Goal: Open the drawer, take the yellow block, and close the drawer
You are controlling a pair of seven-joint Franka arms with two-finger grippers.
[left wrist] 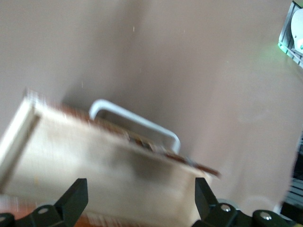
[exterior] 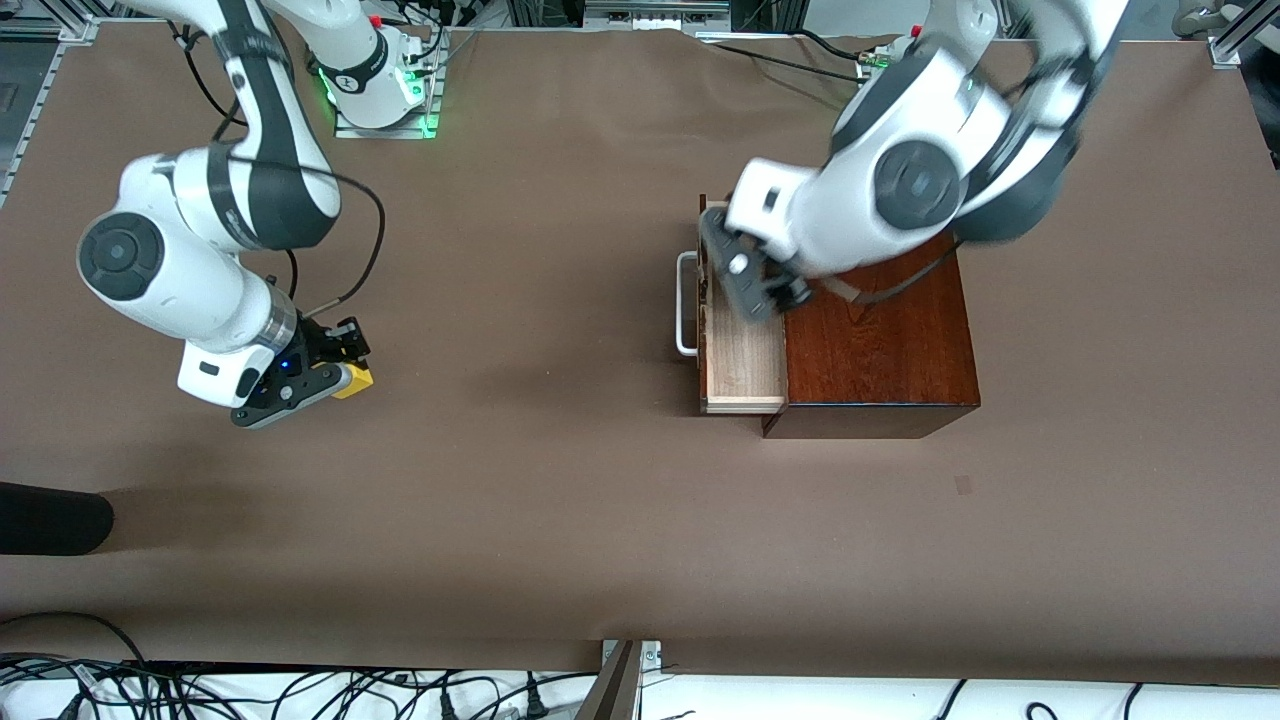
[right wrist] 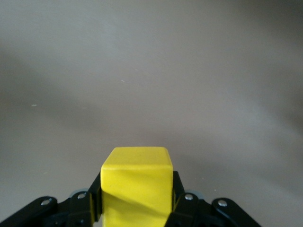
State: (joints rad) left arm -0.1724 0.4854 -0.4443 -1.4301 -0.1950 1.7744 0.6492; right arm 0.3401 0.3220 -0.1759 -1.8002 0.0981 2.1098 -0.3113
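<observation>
The big brown table (exterior: 560,500) holds a shiny dark box (exterior: 880,350) toward the left arm's end. The drawer (exterior: 742,365) sticks out of the box, part way open, and its pale tray looks empty. Its white handle (exterior: 686,305) faces the right arm's end of the table.

The left gripper (exterior: 755,280) is over the open tray, with its fingers (left wrist: 75,198) spread wide and holding nothing. The right gripper (exterior: 320,375) is near the right arm's end of the table, squeezing the yellow block (exterior: 355,380).

I think closing the drawer is the job now. The left gripper should push flat on the drawer's front, straight toward the box, so the tray does not jam.

The left wrist view shows the spread fingers clearly. The right wrist view shows the block pinched on both sides.
</observation>
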